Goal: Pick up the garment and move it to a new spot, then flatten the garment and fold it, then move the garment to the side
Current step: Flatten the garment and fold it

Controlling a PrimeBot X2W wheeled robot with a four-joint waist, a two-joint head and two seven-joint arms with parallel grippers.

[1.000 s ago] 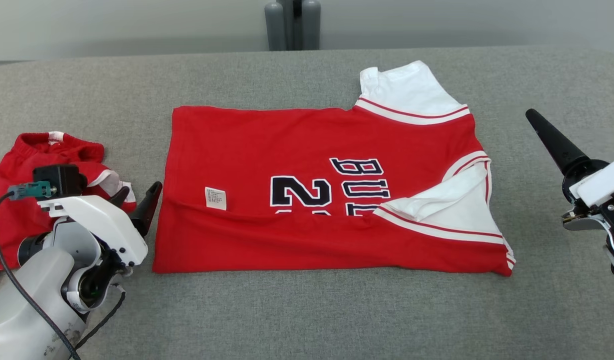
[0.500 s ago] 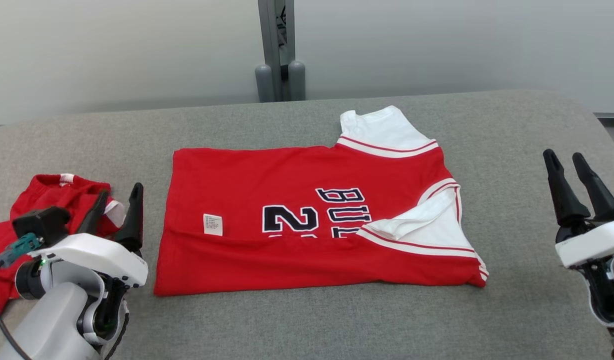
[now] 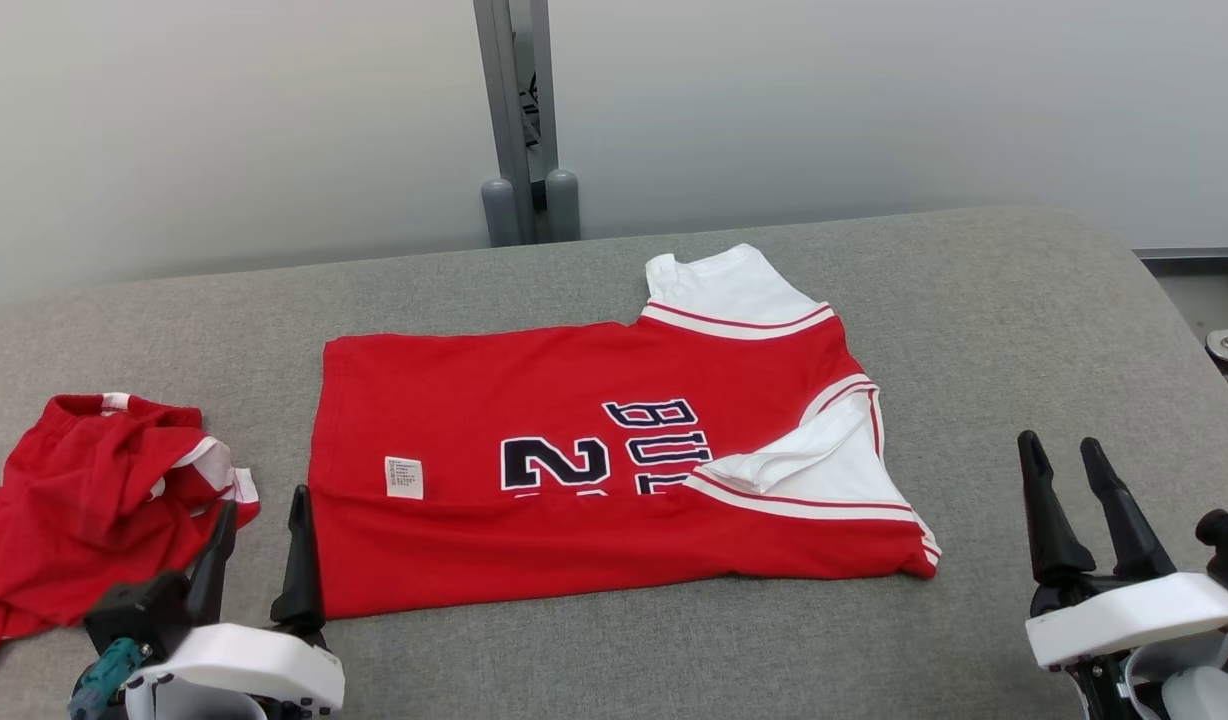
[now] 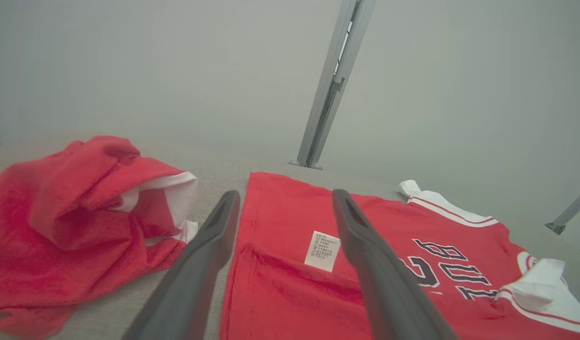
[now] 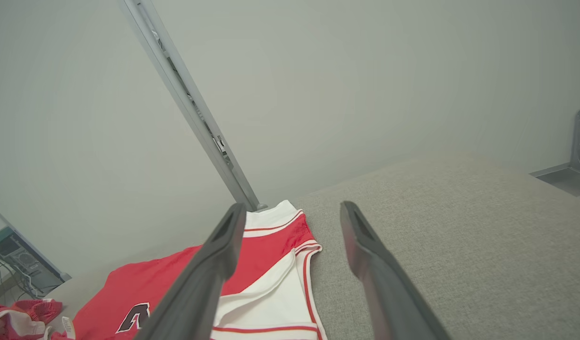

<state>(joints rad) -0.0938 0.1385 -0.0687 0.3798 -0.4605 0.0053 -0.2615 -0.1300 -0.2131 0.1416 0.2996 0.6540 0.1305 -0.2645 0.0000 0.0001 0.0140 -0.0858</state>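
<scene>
1. My left gripper (image 3: 261, 503) has its jaws spread wide and holds nothing. My right gripper (image 3: 1058, 442) is just as wide open and just as empty.
2. The left one sits just beside the near hem corner of the jersey (image 3: 614, 450). In the left wrist view the hem edge runs up between my two fingers, with the white label (image 4: 322, 244) a little ahead.
3. The right one stands off the jersey's shoulder end, with bare grey pad (image 3: 974, 330) between its fingers and the white-trimmed corner. My left arm is therefore the nearer one.
4. The jersey lies flat with its long axis running crosswise from my left to my right: hem toward the left gripper, white shoulder panels toward the right. Its near long edge looks turned up over the number, so I judge one lengthwise fold is already in.
5. A crumpled red garment (image 3: 94, 500) lies beyond the jersey's hem end, apart from it and outside my left gripper.
6. As I judge it, the next move, whether a cross fold or a carry aside, depends on taking both ends of that axis. The left needs hardly any reach, while the right must first close its gap.
</scene>
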